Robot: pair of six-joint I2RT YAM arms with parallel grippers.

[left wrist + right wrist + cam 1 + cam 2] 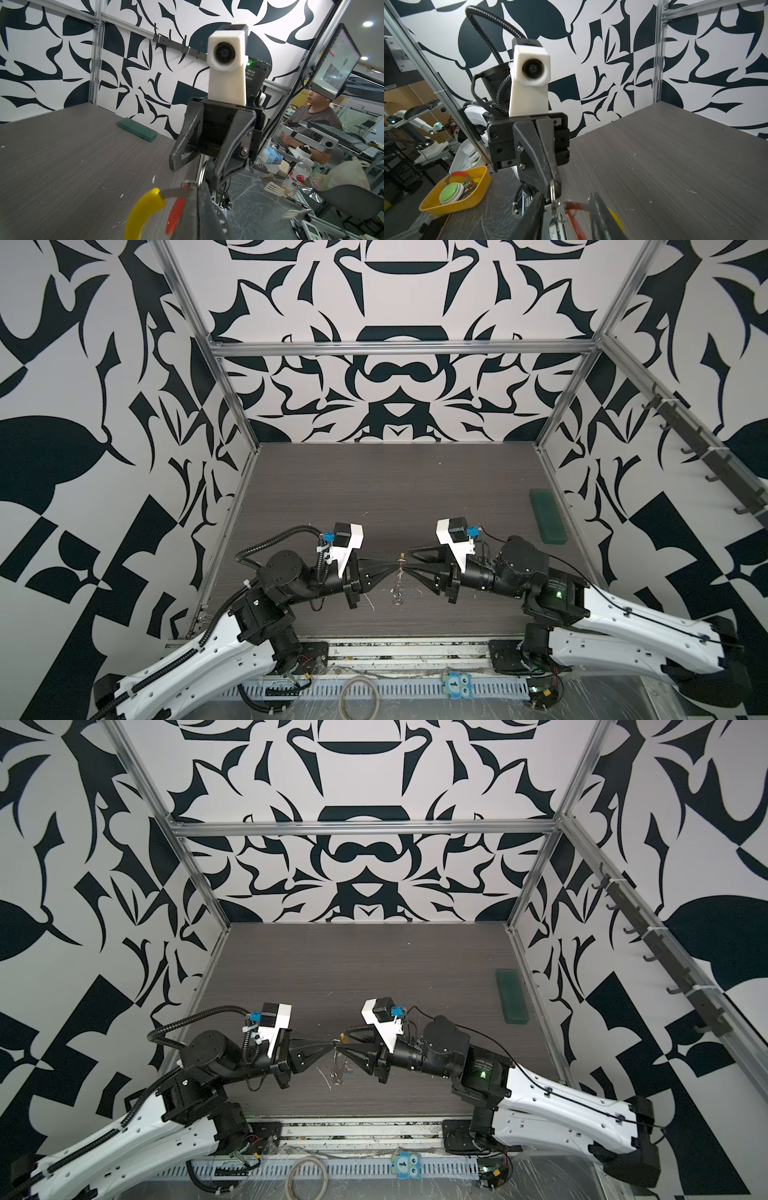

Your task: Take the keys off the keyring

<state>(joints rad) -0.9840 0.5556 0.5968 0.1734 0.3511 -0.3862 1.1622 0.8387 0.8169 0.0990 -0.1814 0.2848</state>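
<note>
Both grippers meet above the middle of the table. My left gripper (397, 567) (197, 187) is shut on the keyring (400, 578) (337, 1067), which hangs from its tips. The grey band (174, 192) runs into the yellow section (143, 209) (615, 216). Beside my left fingers hangs the red key (175, 216) (577, 222). A tag with a white label window (553, 228) hangs on a small metal ring (553, 191); a speck of blue (400, 593) shows low on the bundle. My right gripper (409, 560) (566, 196) stands open, its fingers on either side of the band and keys.
A flat green box (547, 516) (137, 128) lies at the right wall. A hook rail (698, 448) runs along that wall. A beige hoop (359, 697) lies in front of the table, and a yellow tray (477, 199) of odds sits off the table.
</note>
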